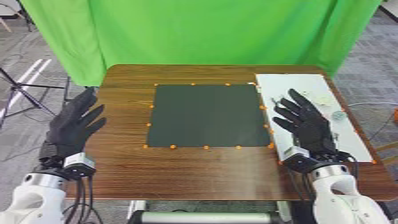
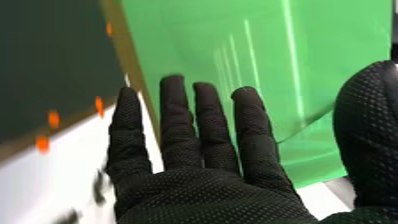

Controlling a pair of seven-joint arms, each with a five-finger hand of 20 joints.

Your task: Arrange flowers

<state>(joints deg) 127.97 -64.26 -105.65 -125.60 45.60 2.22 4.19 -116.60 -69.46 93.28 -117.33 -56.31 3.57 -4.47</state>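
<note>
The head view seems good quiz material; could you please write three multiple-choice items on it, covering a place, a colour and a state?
1. Where is the white sheet relative to the dark mat?
A) To its left
B) To its right
C) On top of it

2. What colour is the curtain behind the table?
A) Red
B) Blue
C) Green

3. How is the left hand?
A) Open, empty
B) Closed in a fist
C) Pinching a stem

Key:
1 B: the sheet lies right of the mat's edge.
2 C: the cloth is bright green.
3 A: its fingers extend, holding nothing.
</note>
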